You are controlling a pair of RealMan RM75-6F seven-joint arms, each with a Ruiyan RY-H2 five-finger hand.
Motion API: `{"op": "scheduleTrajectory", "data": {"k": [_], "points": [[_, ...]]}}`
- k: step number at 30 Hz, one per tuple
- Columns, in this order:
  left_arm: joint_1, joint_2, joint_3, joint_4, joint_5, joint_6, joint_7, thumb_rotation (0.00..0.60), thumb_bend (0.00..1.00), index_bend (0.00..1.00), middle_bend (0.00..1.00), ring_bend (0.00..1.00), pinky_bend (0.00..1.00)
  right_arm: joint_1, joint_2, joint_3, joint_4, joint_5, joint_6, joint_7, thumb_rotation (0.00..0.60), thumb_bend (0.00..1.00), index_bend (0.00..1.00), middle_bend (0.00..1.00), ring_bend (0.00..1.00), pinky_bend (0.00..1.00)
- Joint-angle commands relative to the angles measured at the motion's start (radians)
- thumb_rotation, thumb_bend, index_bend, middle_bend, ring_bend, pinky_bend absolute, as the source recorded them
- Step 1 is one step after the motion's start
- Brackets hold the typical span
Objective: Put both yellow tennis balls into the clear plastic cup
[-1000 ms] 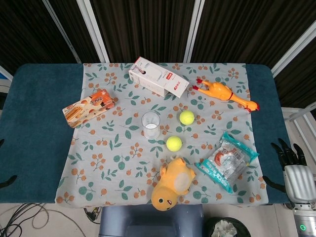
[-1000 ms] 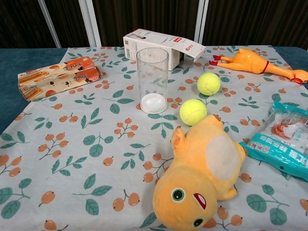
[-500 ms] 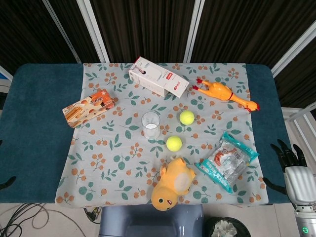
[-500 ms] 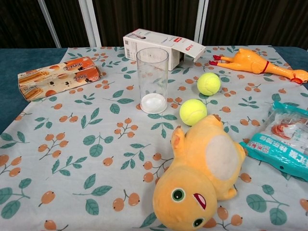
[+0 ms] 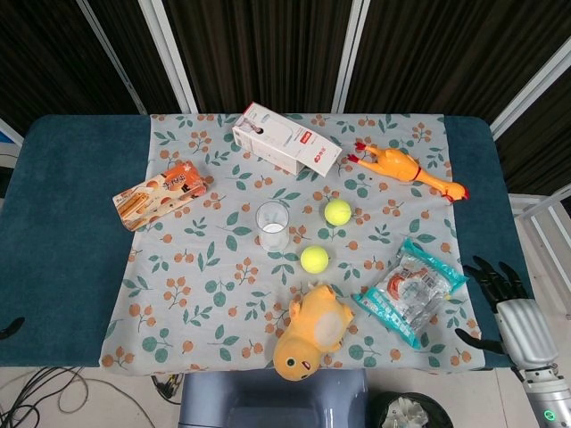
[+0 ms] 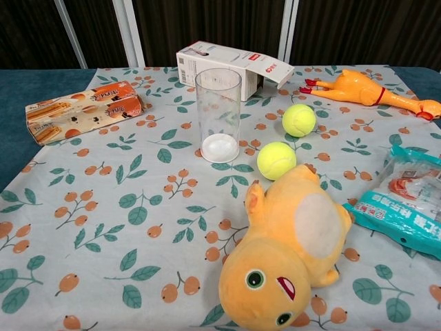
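1. Yellow tennis balls: both lie loose on the flowered cloth, the nearer ball (image 5: 314, 259) and the farther ball (image 5: 337, 212), neither of them in the clear plastic cup (image 5: 273, 226), which stands upright and holds nothing.
2. The right hand (image 5: 500, 299) hangs at the table's right edge, fingers spread and nothing in its hold. The left hand barely shows at the left border of the head view; how its fingers lie cannot be told.
3. From the right hand, both balls lie well off to its left, beyond the snack bag (image 5: 411, 291), which sits between hand and balls. The cup is farther left again, just past the balls.
4. The step in hand looks like the opening reach: no ball has been picked up yet.
5. The next move likely calls for carrying the right hand leftward over the snack bag, then lowering onto the nearer ball with fingers wide enough to wrap it.
6. The plush toy (image 5: 310, 332) lies just on the near side of that ball, so a descent from above seems safer than one from the front edge.
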Motion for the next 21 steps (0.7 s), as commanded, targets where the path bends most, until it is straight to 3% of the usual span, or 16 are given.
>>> {"op": "scheduleTrajectory", "data": {"k": [1,9,14,21], "points": [[-0.001,-0.001,0.003,-0.001,0.006,-0.001,0.004,0.6,0.0,0.06,0.0,0.0,0.11,0.061,0.029,0.002,-0.043,-0.027,-0.076,0.014,0.6,0.19,0.15,0.07,0.17,0.04],[-0.007,-0.009,0.002,0.001,0.0,-0.014,0.019,0.6,0.0,0.06,0.0,0.0,0.12,0.235,0.036,0.064,-0.14,0.008,-0.297,0.028,0.6,0.18,0.15,0.07,0.17,0.04],[-0.009,-0.008,-0.002,0.002,-0.008,-0.017,0.017,0.6,0.0,0.06,0.0,0.0,0.11,0.362,-0.084,0.155,-0.134,0.161,-0.439,0.023,0.6,0.18,0.15,0.07,0.17,0.04],[-0.01,-0.007,-0.005,0.005,-0.016,-0.022,0.011,0.6,0.0,0.06,0.0,0.0,0.11,0.463,-0.22,0.203,-0.097,0.377,-0.54,-0.156,0.6,0.18,0.15,0.07,0.17,0.04]]}}
